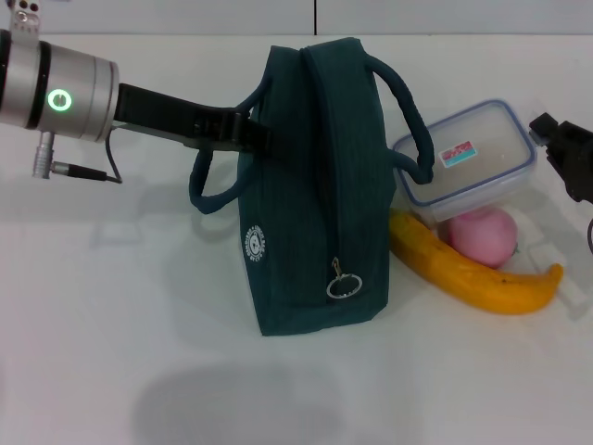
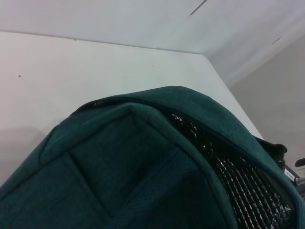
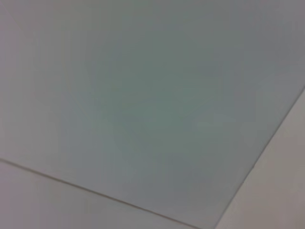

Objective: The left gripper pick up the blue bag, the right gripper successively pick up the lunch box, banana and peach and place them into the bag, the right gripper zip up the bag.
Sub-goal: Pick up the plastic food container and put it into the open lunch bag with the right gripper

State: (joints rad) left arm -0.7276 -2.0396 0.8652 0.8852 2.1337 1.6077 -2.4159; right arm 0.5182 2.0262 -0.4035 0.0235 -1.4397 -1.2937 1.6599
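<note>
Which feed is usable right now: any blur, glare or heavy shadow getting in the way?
Head view: sharp, evenly lit; soft shadows under the bag and banana, mild sheen on the lunch box lid. Left wrist view: bag fabric fills the lower half, slightly soft, silver lining glinting. Right wrist view: only a blank, blurred surface.

Left gripper (image 1: pixel 246 130) stretched in at a downward slant from the left side. Right gripper (image 1: pixel 561 153) poised at the right edge.
</note>
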